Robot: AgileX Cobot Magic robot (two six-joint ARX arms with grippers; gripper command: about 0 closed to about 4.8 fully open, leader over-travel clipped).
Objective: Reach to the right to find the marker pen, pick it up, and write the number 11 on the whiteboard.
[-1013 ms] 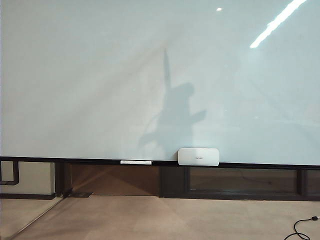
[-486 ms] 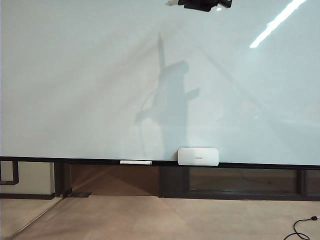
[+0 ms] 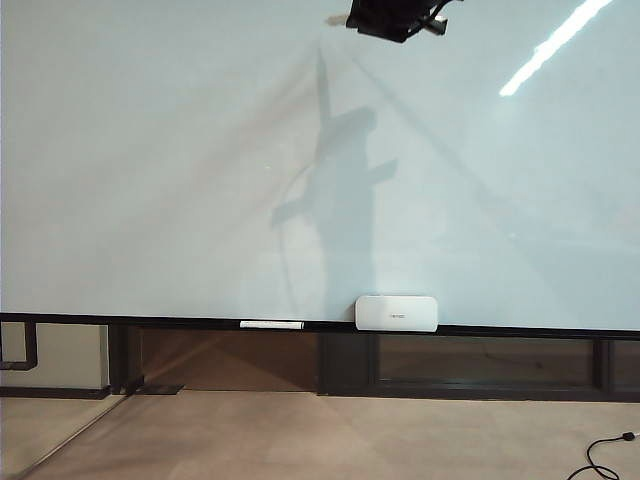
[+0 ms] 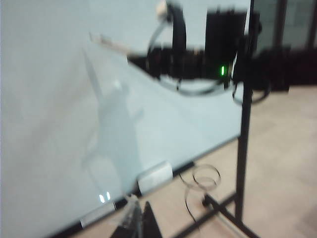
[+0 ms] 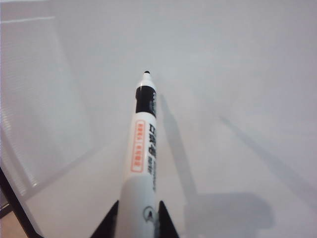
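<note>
— What have you got on the right side?

— I see one right gripper (image 5: 134, 218), its two fingers clamped on the single marker (image 5: 142, 158). The pen has a white barrel with a black band and black tip, and it points at the board (image 5: 237, 74). Whether the tip touches the surface, I can't tell. In the exterior view that arm (image 3: 395, 17) sits at about 12 o'clock, against the top edge, with a pale tip poking out toward 9 o'clock.

— And the left?

— The left gripper (image 4: 133, 223) shows only as blurred dark tips at 6 o'clock of the wrist picture; apart or together, I can't tell. It faces the board, with the right arm ahead of it.

— Anything written?

— No strokes that I can make out — one arm shadow on the board. On the ledge (image 3: 150, 322) at 6 o'clock I count two things: one white eraser (image 3: 397, 313) and, at its 9 o'clock, one slim white label strip, apart from it.
</note>
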